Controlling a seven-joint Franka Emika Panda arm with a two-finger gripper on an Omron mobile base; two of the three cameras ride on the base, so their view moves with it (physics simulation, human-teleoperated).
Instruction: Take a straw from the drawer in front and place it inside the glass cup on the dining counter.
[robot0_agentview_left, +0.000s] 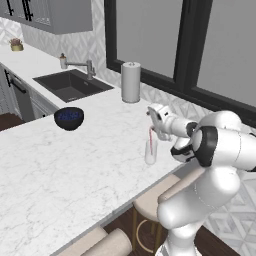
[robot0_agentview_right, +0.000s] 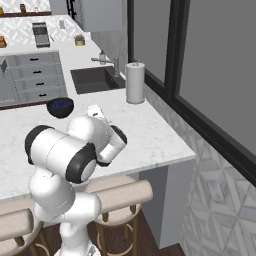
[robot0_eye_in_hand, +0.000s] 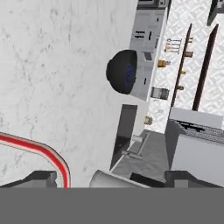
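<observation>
Beige stools (robot0_agentview_left: 150, 202) stand lowest in the left base view, tucked under the thick edge of the white marble desk (robot0_agentview_left: 60, 175), beside the robot's white body at lower right. From that body the arm reaches toward the middle of the frame, and the gripper (robot0_agentview_left: 159, 131) hangs just above and beside the glass cup (robot0_agentview_left: 150, 151), which stands upright near the desk's right edge. The straw (robot0_agentview_left: 151, 141), thin and pink-red, stands inside the cup, its top rising above the rim close under the gripper; whether the fingers touch it cannot be told from here.

In the hand view the two dark fingertips (robot0_eye_in_hand: 41, 178) sit far apart at the lower left and lower right of the frame, so the gripper is spread wide with nothing pinched between them. A red curved band, the straw, arcs across the lower left over the marble.

Further back in the left base view, a dark blue bowl (robot0_agentview_left: 69, 118) rests on the desk at centre left, a grey-white cylinder roll (robot0_agentview_left: 131, 82) stands upright at upper centre, and a dark sink (robot0_agentview_left: 72, 85) with a tap (robot0_agentview_left: 82, 65) lies at upper left. In the right base view the roll (robot0_agentview_right: 135, 82) stands beside the sink (robot0_agentview_right: 95, 80), and grey cabinet drawers (robot0_agentview_right: 32, 75) fill the upper left.
</observation>
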